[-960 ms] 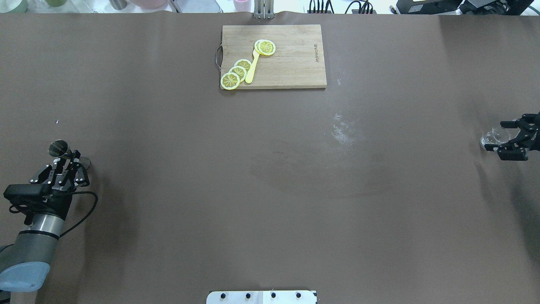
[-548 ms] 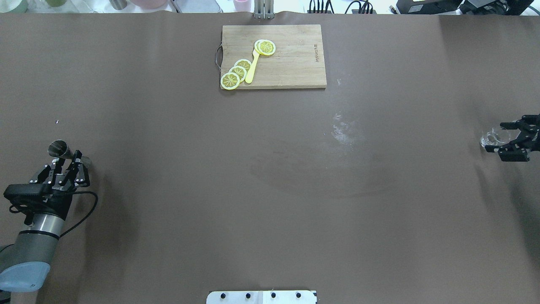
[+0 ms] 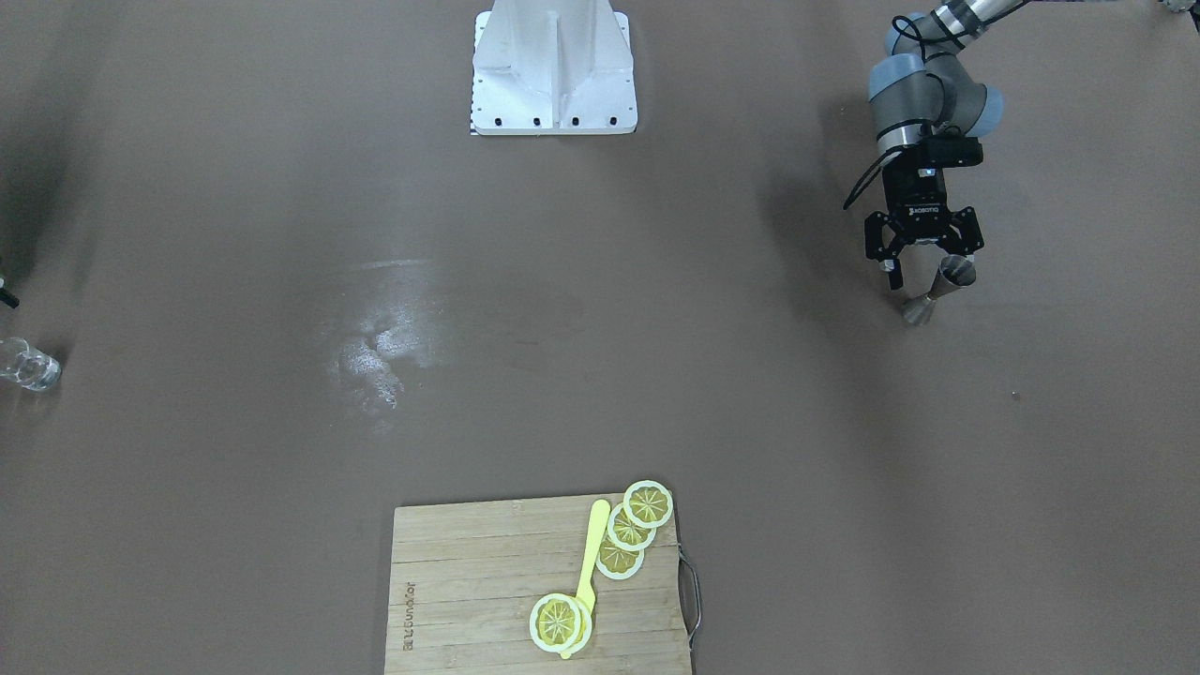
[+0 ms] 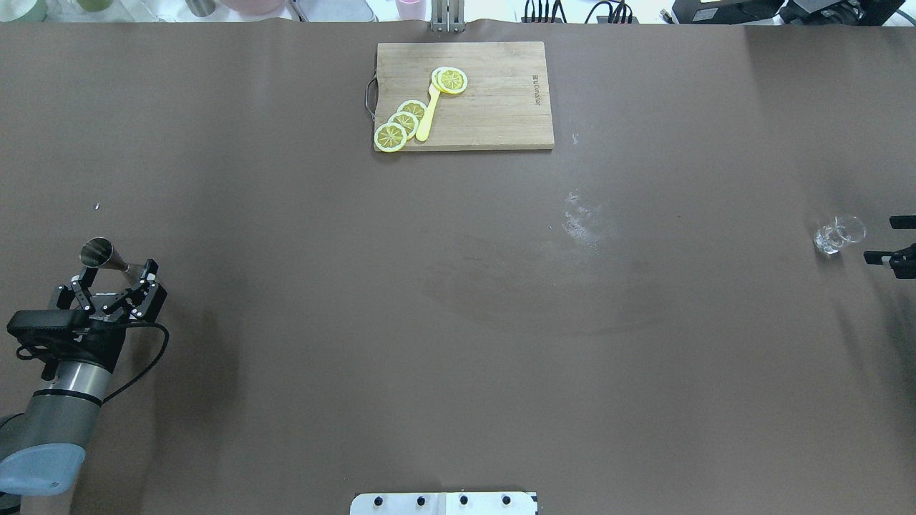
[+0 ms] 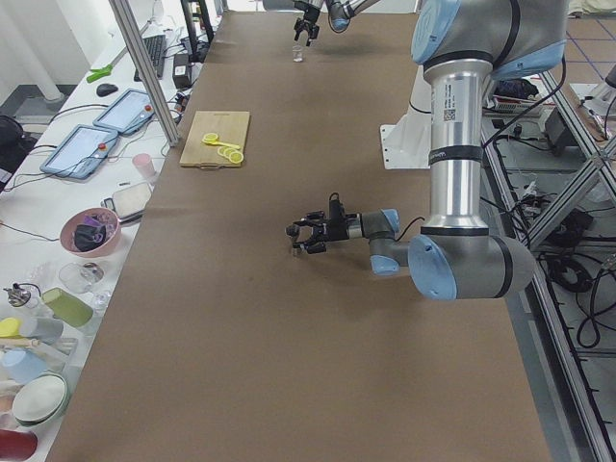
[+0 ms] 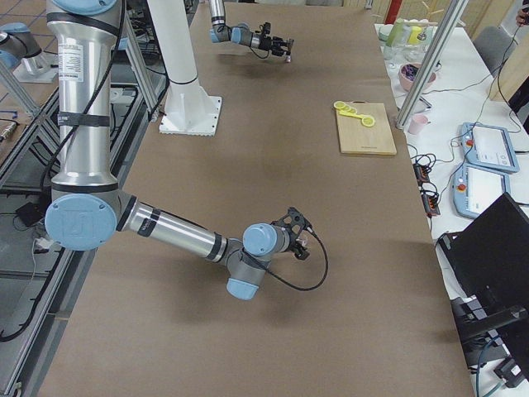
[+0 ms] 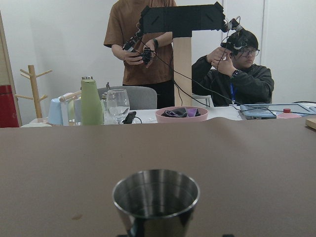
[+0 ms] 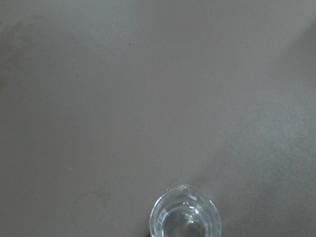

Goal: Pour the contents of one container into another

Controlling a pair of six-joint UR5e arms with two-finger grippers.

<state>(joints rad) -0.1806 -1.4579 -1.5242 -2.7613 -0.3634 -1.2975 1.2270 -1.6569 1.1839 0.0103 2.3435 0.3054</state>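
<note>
A steel jigger (image 4: 96, 251) stands on the brown table at the far left, also seen as the jigger (image 3: 941, 282) and close up as the jigger (image 7: 156, 197). My left gripper (image 4: 114, 279) is open, its fingers spread to either side of the jigger without gripping it; from across the table the left gripper (image 3: 923, 267) looks the same. A small clear glass (image 4: 839, 234) stands at the far right, shown too as the glass (image 8: 185, 215) and the glass (image 3: 23, 364). My right gripper (image 4: 879, 239) is open at the frame's edge, clear of the glass.
A wooden cutting board (image 4: 501, 100) with lemon slices (image 4: 401, 121) and a yellow utensil lies at the back centre. A whitish smear (image 4: 583, 222) marks the table right of centre. Two people (image 7: 197, 64) are behind the far edge, beside cups and bowls.
My right gripper has drawn back to the right, away from the glass it had surrounded. My left gripper's fingers have spread wider around the jigger.
</note>
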